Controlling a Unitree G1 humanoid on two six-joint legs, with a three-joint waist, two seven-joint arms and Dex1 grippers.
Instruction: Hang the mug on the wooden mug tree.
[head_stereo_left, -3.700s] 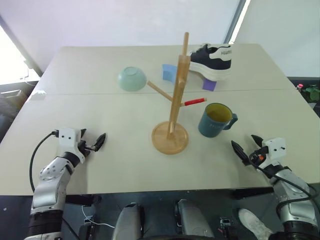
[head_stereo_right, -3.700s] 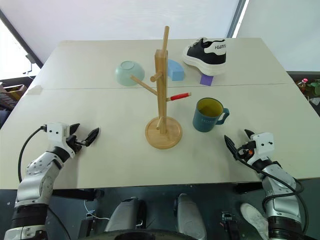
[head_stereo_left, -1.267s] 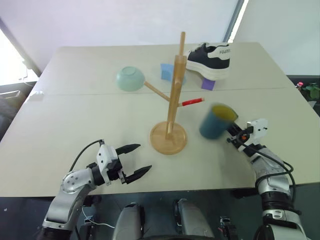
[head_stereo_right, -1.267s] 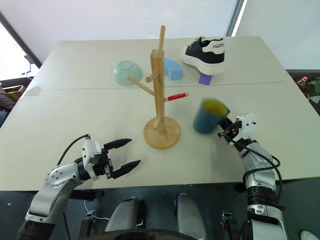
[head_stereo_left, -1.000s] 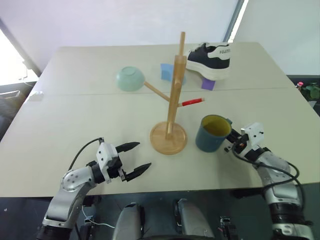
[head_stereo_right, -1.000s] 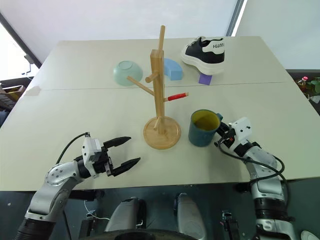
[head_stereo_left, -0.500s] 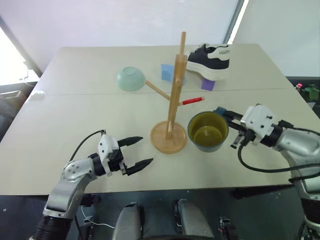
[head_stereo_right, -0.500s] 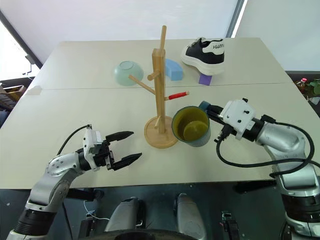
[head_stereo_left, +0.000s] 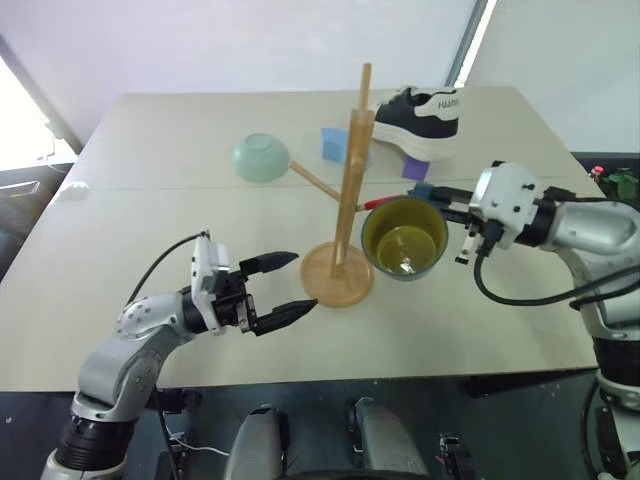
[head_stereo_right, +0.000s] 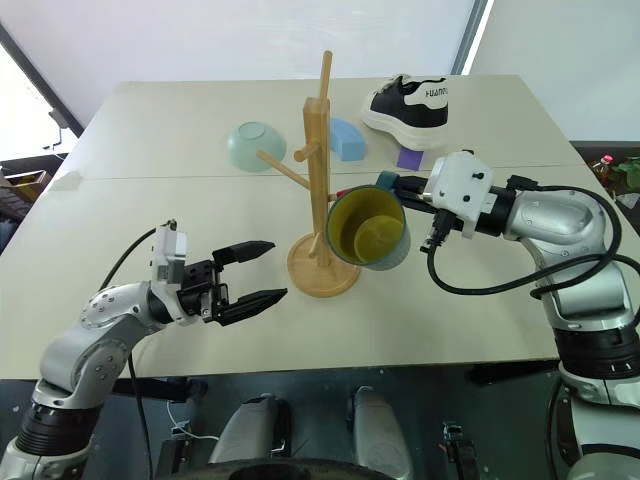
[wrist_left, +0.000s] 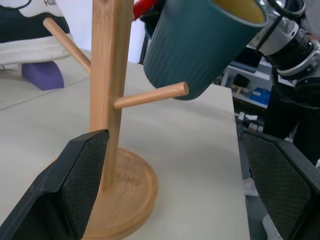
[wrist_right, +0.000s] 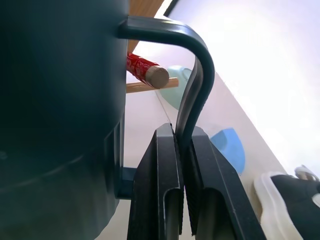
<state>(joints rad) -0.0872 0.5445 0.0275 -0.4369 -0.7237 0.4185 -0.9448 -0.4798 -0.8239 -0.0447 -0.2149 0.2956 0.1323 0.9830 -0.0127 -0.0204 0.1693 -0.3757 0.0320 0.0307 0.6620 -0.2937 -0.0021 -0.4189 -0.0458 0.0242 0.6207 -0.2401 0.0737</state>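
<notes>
Overhead, ribbed teal mug (head_stereo_left: 405, 238); looped handle (wrist_right: 192, 75)

Hidden behind the mug (head_stereo_left: 404, 238): most of the red-tipped peg on the wooden mug tree (head_stereo_left: 345, 200). Partly covered by the tree's post: blue block (head_stereo_left: 334, 143).

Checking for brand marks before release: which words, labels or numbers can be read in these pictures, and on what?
Black print on the sneaker's white heel: "HUA…", rest too small to read.
Faint burned mark on the wooden mug tree's base: unreadable.
Mug: no readable text.
</notes>
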